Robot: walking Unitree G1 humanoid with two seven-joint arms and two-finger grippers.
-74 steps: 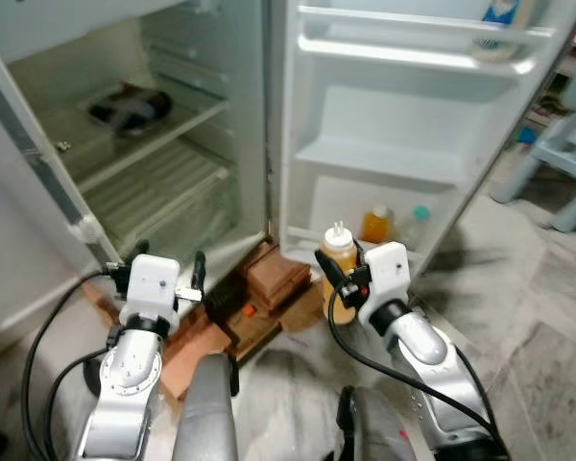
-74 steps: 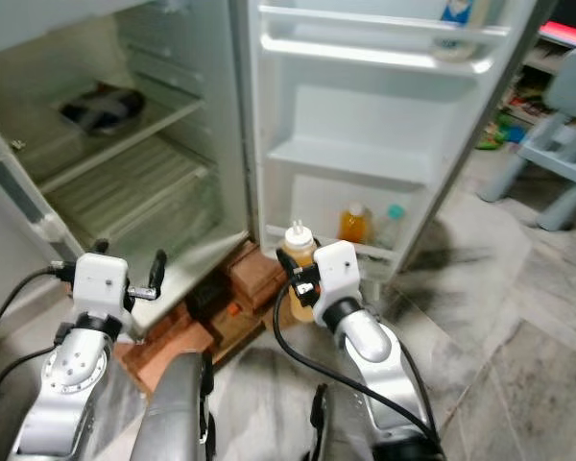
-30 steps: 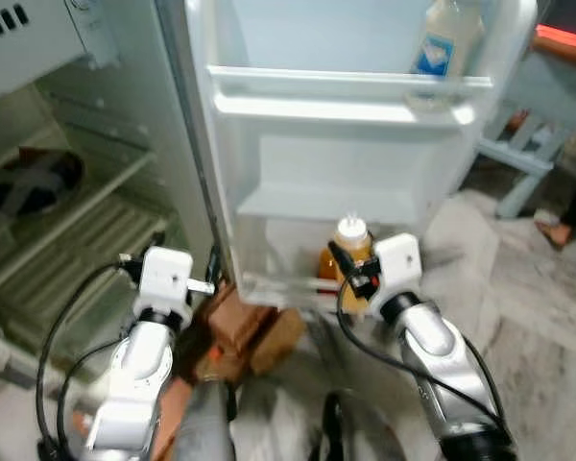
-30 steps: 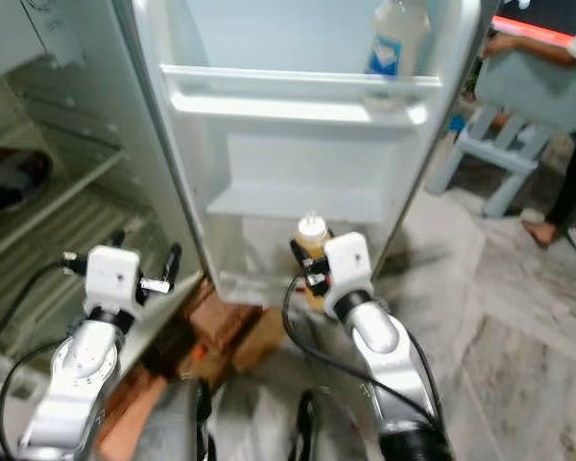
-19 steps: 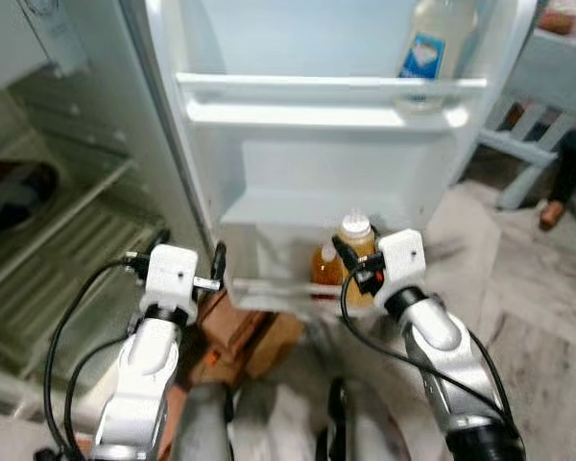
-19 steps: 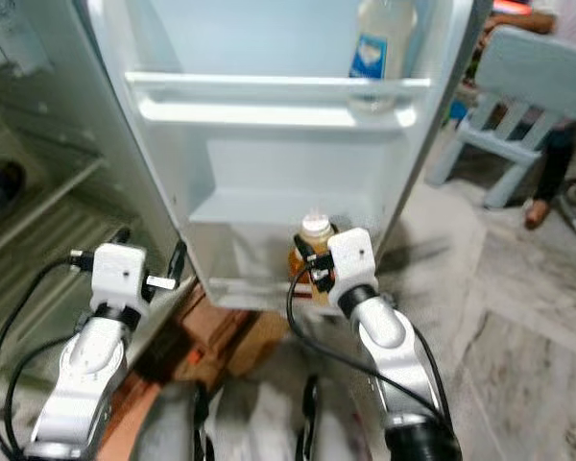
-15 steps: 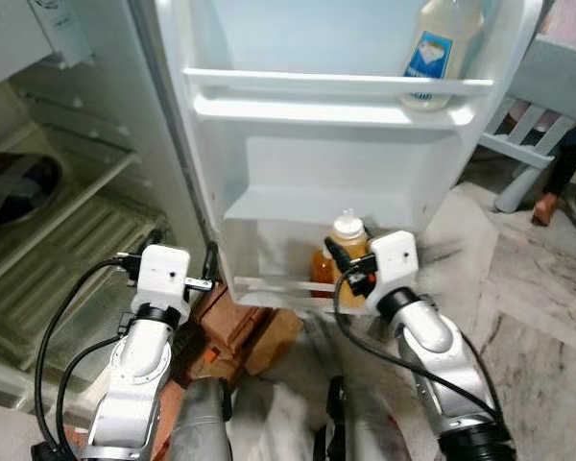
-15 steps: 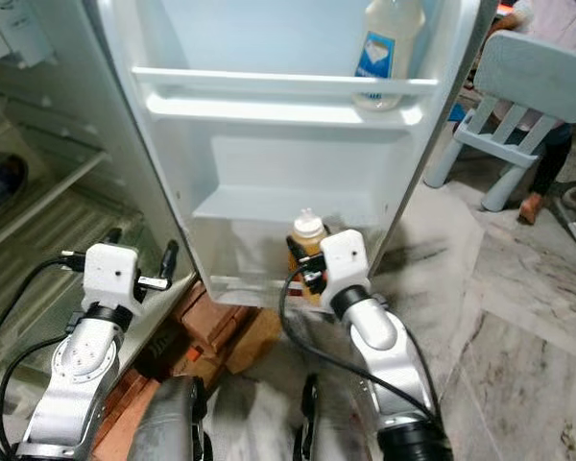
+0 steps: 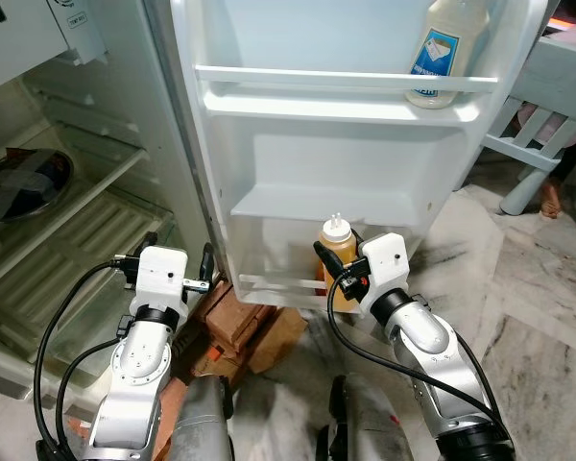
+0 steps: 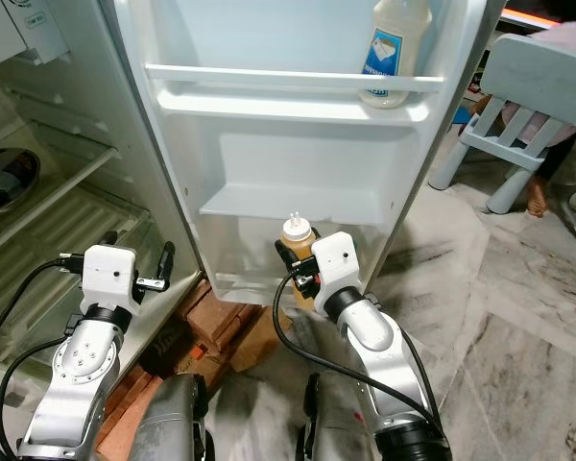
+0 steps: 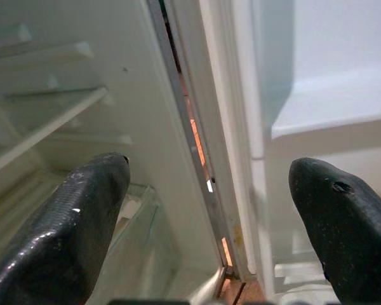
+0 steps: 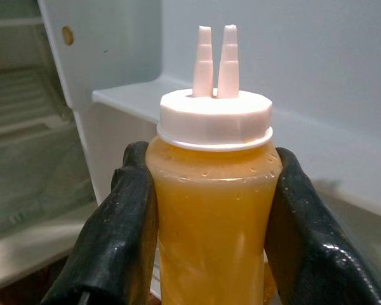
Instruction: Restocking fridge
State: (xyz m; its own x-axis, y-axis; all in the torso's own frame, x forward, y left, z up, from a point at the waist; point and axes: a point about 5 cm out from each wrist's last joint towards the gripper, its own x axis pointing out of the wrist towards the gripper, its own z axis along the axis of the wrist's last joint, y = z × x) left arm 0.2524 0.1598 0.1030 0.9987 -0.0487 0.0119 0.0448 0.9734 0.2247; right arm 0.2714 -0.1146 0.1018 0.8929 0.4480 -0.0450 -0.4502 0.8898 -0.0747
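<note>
Your right claw (image 9: 332, 272) is clenched on the yellow sauce bottle (image 12: 211, 222), holding it upright just in front of the fridge door's (image 9: 355, 154) lowest shelf rail (image 9: 278, 282). Your left claw (image 11: 209, 210) hangs spread wide, holding nothing, near the door's hinge edge.

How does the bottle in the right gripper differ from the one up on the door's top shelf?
The squeeze bottle holds orange-yellow sauce; the labelled bottle looks pale cream. The squeeze bottle has a white cap with twin nozzles and no visible label; the labelled bottle carries a blue-and-white label. The squeeze bottle is clamped in the right gripper low at the fridge door; the labelled bottle stands behind the top shelf rail. Both are upright.
</note>
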